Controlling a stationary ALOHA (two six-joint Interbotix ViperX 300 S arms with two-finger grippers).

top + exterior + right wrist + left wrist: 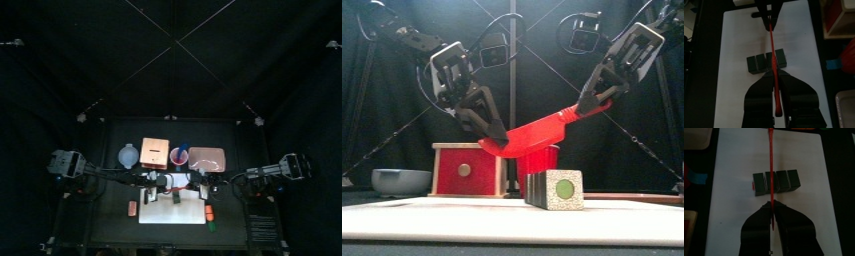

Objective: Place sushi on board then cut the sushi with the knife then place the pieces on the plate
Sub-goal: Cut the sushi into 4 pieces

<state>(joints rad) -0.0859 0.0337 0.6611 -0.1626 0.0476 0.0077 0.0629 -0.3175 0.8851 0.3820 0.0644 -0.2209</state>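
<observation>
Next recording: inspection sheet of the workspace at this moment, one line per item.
Surface: white cutting board on black table.
Job's things: dark green toy sushi roll on the board, blocks together; red toy knife slanted above it, apart; flat pink tray behind.
Clutter: pale wooden box with red drawer front, blue-grey bowl, red cup.
Grippers: left claw and right claw both shut on the knife, one at each end.
Cables: black, looping over both arms.
Surroundings: black curtains.
</observation>
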